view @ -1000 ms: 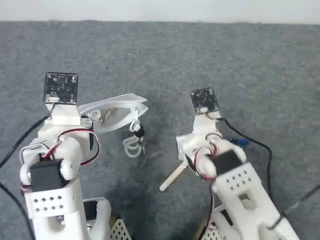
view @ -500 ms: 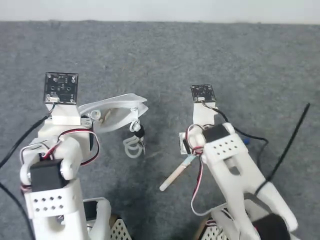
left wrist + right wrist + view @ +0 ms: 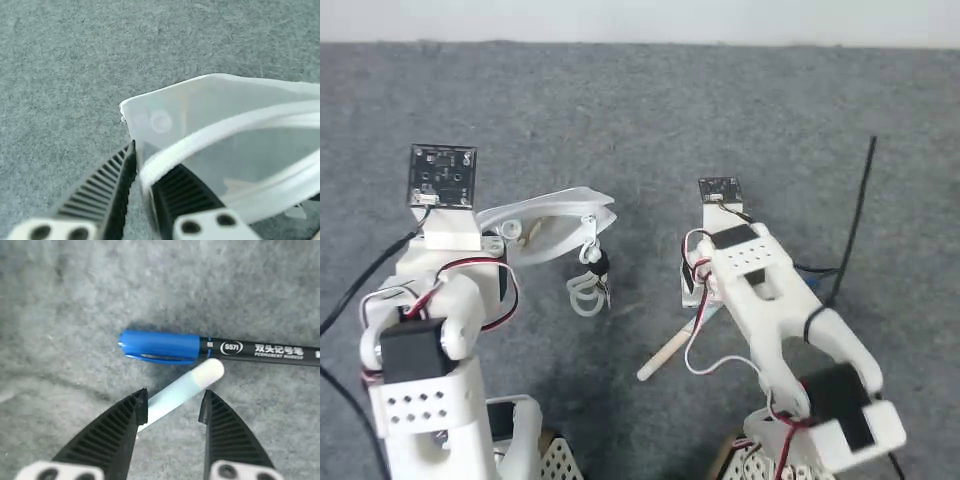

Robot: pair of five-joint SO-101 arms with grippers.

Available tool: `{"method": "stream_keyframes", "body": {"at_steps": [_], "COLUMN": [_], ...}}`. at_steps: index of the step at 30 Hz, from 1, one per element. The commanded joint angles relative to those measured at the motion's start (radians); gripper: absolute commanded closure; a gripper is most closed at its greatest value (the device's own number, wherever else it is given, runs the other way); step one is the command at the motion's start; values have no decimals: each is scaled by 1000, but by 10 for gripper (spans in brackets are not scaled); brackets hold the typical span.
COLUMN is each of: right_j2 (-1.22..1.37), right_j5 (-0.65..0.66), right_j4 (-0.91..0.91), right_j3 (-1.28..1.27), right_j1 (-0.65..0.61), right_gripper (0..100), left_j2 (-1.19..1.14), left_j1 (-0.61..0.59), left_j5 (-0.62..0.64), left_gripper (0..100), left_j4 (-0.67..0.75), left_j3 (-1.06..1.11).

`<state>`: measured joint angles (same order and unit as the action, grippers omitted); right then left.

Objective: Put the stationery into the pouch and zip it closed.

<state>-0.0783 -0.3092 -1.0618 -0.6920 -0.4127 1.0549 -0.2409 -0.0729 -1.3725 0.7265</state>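
Two pieces of stationery, a blue-capped marker [image 3: 165, 346] and a pale stick [image 3: 192, 382], lie on the table [image 3: 820, 120] outside the pouch [image 3: 225, 115]. Our left gripper [image 3: 141, 167] pinches the pouch's rim; our right gripper [image 3: 173, 395] has its jaws open astride the stick. Loading and zipping are yet to do, we judge.

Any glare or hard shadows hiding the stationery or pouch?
High view: even light, soft shadows only. Right wrist view: faint shadows beside the blue marker and pale stick, nothing hidden. Left wrist view: pouch evenly lit, no glare.
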Motion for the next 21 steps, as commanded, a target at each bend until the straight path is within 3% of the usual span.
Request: {"method": "stream_keyframes", "body": {"at_steps": [1, 4, 10, 21], "right_j2": [19, 39, 41, 41], "right_j5": [-12, -12, -11, -11], "right_j4": [-13, -13, -13, -163], "right_j3": [66, 71, 87, 216], "right_j1": [15, 15, 7, 2], "right_gripper": [823, 835, 996, 993], "left_j2": [2, 0, 2, 3], "left_j1": [0, -2, -23, -20], "left_j5": [-8, -8, -8, -8], "left_gripper": [988, 988, 988, 988], "left_j4": [34, 34, 34, 34], "left_j3": [-12, -12, -12, -10]}}
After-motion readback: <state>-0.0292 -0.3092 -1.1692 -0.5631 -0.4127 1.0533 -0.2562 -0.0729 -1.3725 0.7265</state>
